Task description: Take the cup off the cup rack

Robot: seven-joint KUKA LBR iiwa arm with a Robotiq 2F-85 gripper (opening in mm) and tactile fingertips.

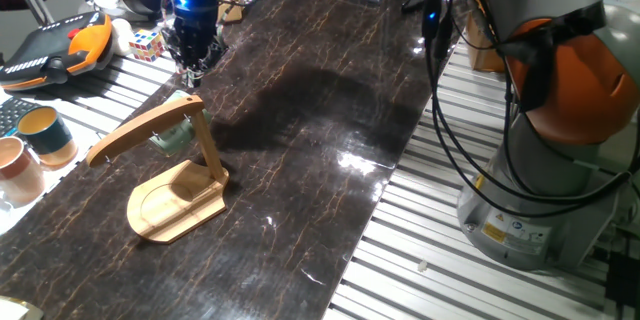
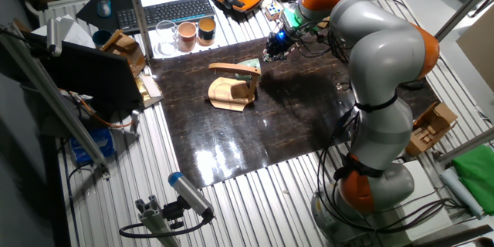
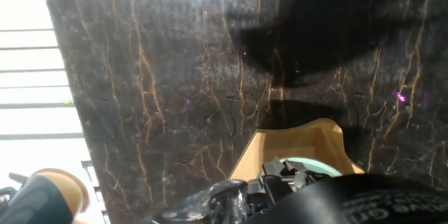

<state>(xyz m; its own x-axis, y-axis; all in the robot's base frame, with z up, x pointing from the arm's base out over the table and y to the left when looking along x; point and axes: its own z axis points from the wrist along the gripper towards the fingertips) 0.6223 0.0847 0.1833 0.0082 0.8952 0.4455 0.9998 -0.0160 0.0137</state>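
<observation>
The black two-finger gripper (image 1: 193, 60) hangs above the dark, gold-veined marble-look slab (image 1: 300, 130), its blue-lit wrist just over the fingers; its jaws are closed. Just below and in front of it stands the light wooden cup rack (image 1: 180, 175) — an oval dished base, a flat upright post and a long curved arm sweeping out to one side. The small grey-green cylindrical cup (image 1: 173, 138) hangs under that arm, close to the post, beneath the gripper and apart from it.

In the other fixed view the gripper (image 2: 276, 46) sits just beside the rack (image 2: 231, 89), the cup (image 2: 248, 66) between them at the rack's top. The hand view looks down past the dark gripper body onto the slab's glossy, cracked pattern (image 3: 161, 77), with the pale wooden rack (image 3: 294, 143) and a sliver of the cup's greenish rim (image 3: 311, 164) near the bottom edge.

Farther off, past the rack, a teal cup with a yellow inside (image 1: 45, 132) and a pinkish-tan cup (image 1: 17, 165) stand on the ribbed metal table (image 1: 420, 260).
</observation>
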